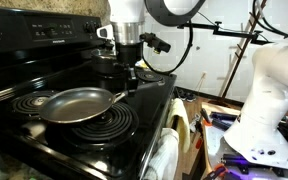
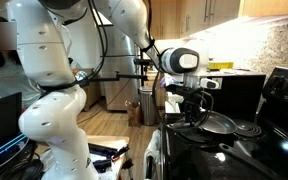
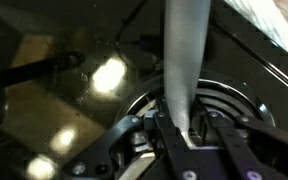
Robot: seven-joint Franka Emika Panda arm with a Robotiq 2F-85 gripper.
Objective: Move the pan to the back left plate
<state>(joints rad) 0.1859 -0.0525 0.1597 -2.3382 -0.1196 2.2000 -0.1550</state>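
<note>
The pan point(image 1: 72, 104) is a wide shallow grey frying pan held up above a coil burner of the black stove point(image 1: 44, 135). Its slim silvery handle point(image 1: 117, 96) points toward my gripper point(image 1: 130, 84). In the wrist view the handle point(image 3: 187, 60) runs straight up from between my fingers point(image 3: 189, 138), which are shut on its middle. In an exterior view the pan point(image 2: 216, 123) is just beyond my gripper point(image 2: 191, 112).
A smaller dark pot point(image 1: 108, 62) stands on a burner behind my gripper. The stove's back panel point(image 1: 44, 30) rises at the rear. Another coil burner point(image 2: 252, 129) lies beside the pan. A white robot base point(image 1: 264, 100) and clutter stand off the stove's side.
</note>
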